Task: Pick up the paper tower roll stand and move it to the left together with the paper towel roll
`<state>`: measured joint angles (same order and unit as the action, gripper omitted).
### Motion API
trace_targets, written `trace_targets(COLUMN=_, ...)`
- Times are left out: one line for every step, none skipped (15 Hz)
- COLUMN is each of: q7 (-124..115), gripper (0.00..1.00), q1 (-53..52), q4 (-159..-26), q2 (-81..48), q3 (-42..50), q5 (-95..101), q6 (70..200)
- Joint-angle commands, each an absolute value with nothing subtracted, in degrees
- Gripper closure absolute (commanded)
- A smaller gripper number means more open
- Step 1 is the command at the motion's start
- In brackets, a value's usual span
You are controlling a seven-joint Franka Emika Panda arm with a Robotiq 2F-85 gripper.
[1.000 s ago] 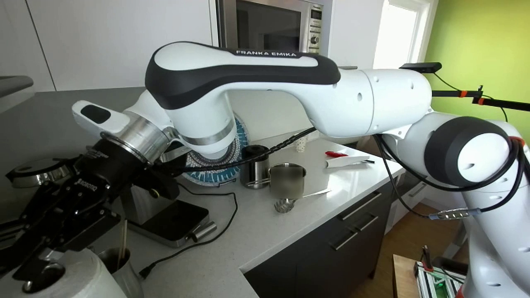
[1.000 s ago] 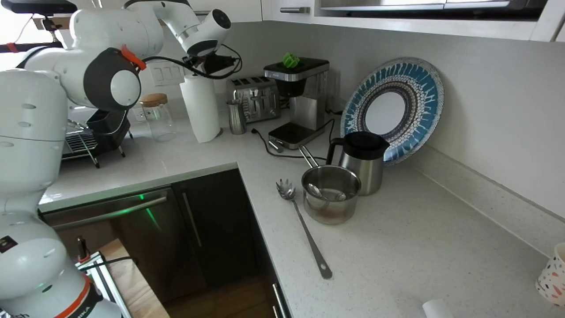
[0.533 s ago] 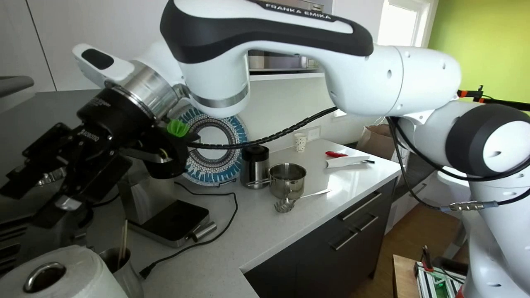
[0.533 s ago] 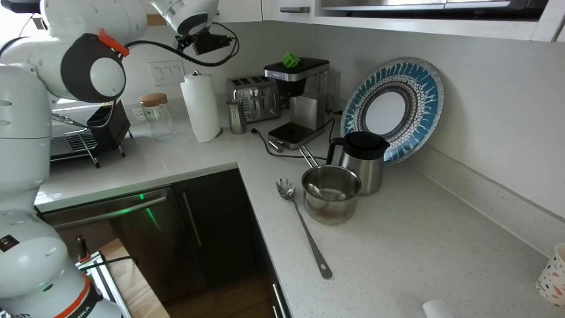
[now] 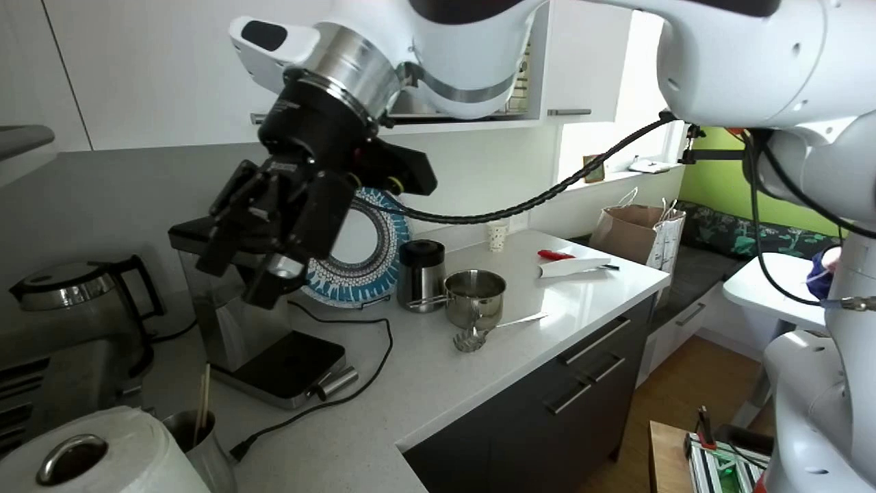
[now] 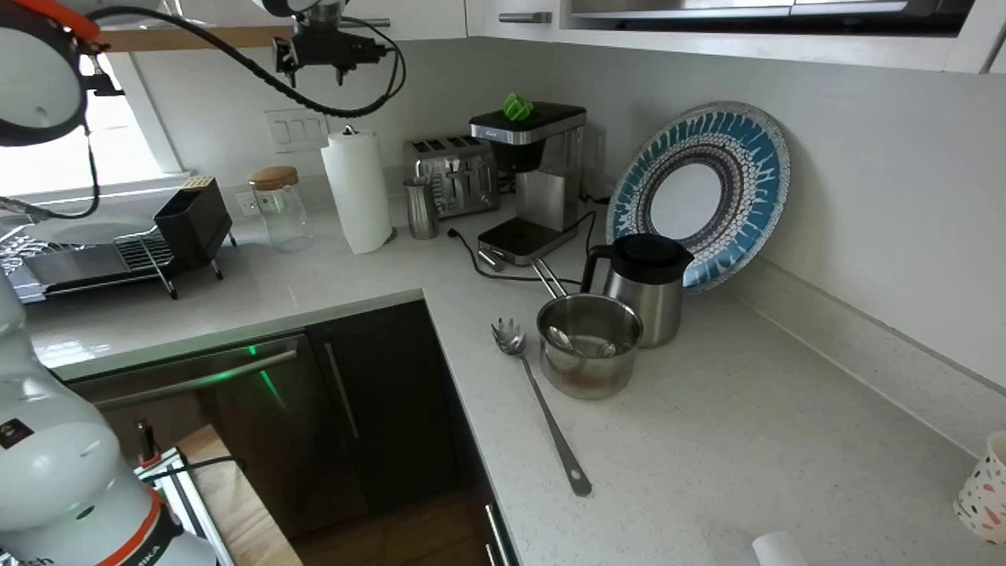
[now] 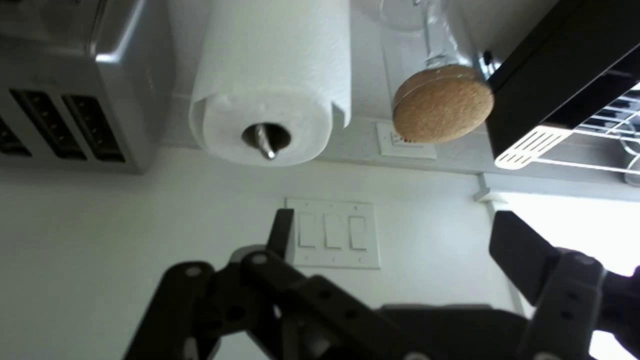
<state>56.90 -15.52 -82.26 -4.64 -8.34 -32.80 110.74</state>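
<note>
The paper towel roll (image 6: 357,192) is a white cylinder standing on the counter, slightly tilted in that exterior view. Its stand's metal loop (image 5: 58,457) pokes out of the core; in the wrist view the stand's rod (image 7: 265,142) shows end-on inside the roll (image 7: 280,60). The stand's base is mostly hidden under the paper, with an edge showing on the right in that exterior view. My gripper (image 5: 239,279) hangs in the air, higher than the roll and apart from it. In the wrist view the gripper (image 7: 392,230) has its fingers wide apart, with only wall and a switch plate behind them.
Close beside the roll are a steel cup (image 6: 422,208), a toaster (image 6: 453,177) and a cork-lidded glass jar (image 6: 279,212). A dish rack (image 6: 141,251) stands past the jar. The coffee maker (image 6: 542,189) and a steel pot (image 6: 589,369) are farther along the counter.
The gripper has risen from the top of the roll and drawn away from it, its fingers now spread. The roll and its stand have stayed in place.
</note>
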Motion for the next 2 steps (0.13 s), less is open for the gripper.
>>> trace_targets(q7=55.23, gripper=0.00, q1=-14.07, q4=-84.19, q2=-2.44, q3=-10.05, q5=-31.12, q6=108.31)
trace_targets(q7=54.30, gripper=0.00, q1=-14.35, q4=-86.02, q2=-0.51, q3=-9.96, q5=-30.21, q6=106.57)
